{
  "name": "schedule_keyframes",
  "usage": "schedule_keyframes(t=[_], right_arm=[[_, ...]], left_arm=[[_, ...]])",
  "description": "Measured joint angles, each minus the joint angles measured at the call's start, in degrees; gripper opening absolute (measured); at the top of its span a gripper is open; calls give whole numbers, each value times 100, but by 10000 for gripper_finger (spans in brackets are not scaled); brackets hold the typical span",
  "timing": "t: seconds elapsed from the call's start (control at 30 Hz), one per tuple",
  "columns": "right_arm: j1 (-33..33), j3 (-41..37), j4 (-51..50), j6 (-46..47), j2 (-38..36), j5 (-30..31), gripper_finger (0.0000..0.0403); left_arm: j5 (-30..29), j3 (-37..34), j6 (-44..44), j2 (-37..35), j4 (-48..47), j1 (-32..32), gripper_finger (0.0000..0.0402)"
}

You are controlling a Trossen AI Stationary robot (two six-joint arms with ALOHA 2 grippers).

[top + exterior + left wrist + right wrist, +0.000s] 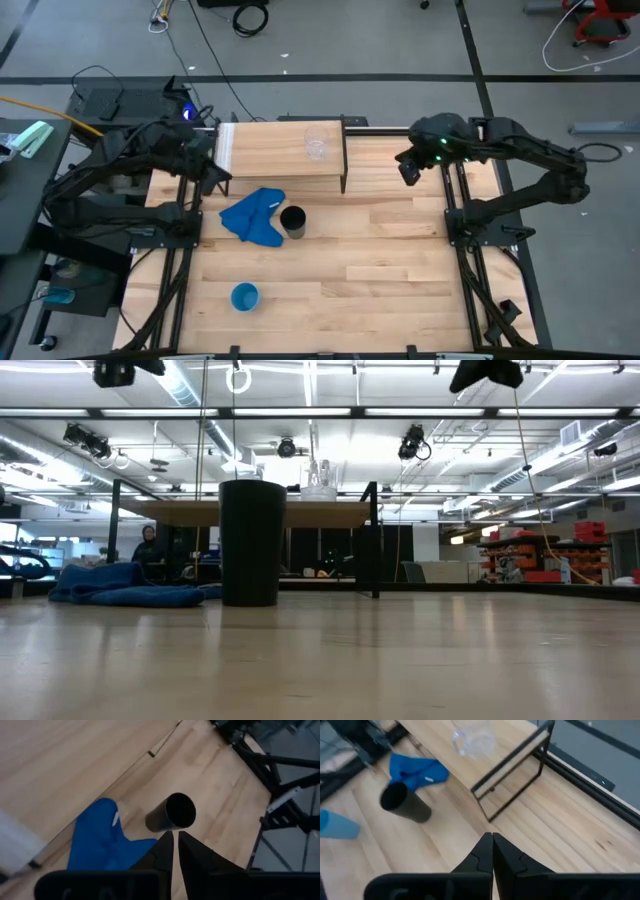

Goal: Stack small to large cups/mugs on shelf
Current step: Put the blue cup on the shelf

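Clear cup (317, 141) on shelf (250, 150) | black cup (293, 222), blue cup (245, 296) on tabletop (380, 260) | left gripper (175, 840) nearly closed, empty | right gripper (492, 840) clenched, empty

A: Where are the cups?
B: A clear cup (317, 143) stands upright on the pale wooden shelf (250, 150), between both grippers. A tall black cup (293, 221) stands on the bench just ahead of the left gripper (175, 845).
A: And the blue one?
B: The light blue cup (244, 296) stands upright, well apart from both.
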Motion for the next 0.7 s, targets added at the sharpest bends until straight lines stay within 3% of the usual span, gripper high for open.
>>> schedule_keyframes(t=[0.13, 0.33, 0.5, 0.7], right_arm=[[368, -683, 733, 133, -603, 245, 7], [671, -2255, 2124, 304, -1804, 140, 11], [935, -3188, 2181, 695, -2516, 90, 11], [1080, -3686, 2192, 690, -2910, -128, 12]], left_arm=[[-630, -1, -716, -249, -94, -504, 23], [-1329, -1, -2116, -447, -253, -1401, 18], [-1540, -1, -3467, -262, -497, -2335, 18], [-1597, -1, -4939, 331, -540, -3708, 10]])
